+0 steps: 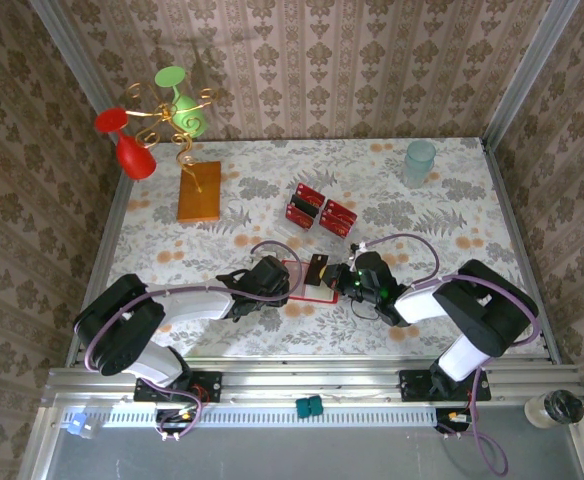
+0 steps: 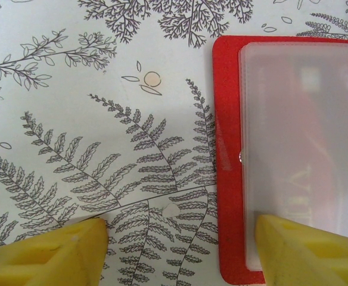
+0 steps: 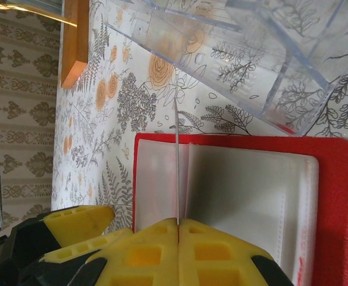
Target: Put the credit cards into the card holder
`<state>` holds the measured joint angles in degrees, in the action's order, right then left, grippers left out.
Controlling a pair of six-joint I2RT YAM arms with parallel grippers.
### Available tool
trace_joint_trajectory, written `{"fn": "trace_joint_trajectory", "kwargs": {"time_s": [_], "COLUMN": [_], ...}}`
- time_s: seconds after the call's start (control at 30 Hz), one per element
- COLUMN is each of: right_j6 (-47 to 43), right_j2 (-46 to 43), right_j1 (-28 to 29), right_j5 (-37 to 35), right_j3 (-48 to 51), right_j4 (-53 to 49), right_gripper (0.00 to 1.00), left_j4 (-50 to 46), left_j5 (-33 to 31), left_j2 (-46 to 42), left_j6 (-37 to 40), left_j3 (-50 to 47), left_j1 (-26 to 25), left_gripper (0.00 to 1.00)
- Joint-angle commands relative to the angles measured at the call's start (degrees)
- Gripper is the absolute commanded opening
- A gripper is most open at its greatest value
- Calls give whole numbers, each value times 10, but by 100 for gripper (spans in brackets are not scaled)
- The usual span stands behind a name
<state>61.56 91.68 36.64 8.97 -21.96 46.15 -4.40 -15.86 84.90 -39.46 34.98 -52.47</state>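
Note:
The card holder point(image 1: 302, 288) lies open on the table, red with pale clear pockets point(image 2: 305, 131). My right gripper point(image 3: 178, 223) is shut on one credit card point(image 3: 177, 161), seen edge-on and standing upright over the holder's fold point(image 3: 335, 196). From above, that card point(image 1: 319, 268) looks dark at the gripper's point(image 1: 334, 275) tip. My left gripper point(image 2: 180, 253) is open: one finger point(image 2: 305, 253) rests on the holder's near corner, the other point(image 2: 49, 253) on the table beside it. More credit cards point(image 1: 317, 208) stand in a clear rack behind.
The clear rack point(image 3: 251, 53) sits just beyond the holder. An orange-brown slab point(image 1: 199, 191) carrying a gold wire stand with red and green glasses is at the back left. A pale green cup point(image 1: 419, 162) stands at the back right. Patterned walls close in three sides.

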Motion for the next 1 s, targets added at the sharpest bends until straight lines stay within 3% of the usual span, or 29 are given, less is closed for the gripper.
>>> {"fn": "trace_joint_trajectory", "kwargs": {"time_s": [0.0, 0.63, 0.97], "right_j6": [2, 18, -18], "right_j2": [10, 22, 1], "right_j1": [5, 10, 2], "right_j5": [-6, 2, 30], "right_j3": [7, 21, 4], "right_j4": [12, 38, -66], "right_gripper": [0, 0, 0], "left_j4": [-18, -23, -49], "left_j5": [-12, -16, -5], "left_j2": [-1, -13, -41], "left_j6": [-14, -14, 33], "left_j3": [-12, -12, 39], "left_j1": [-3, -4, 6], "left_gripper": [68, 67, 68]}}
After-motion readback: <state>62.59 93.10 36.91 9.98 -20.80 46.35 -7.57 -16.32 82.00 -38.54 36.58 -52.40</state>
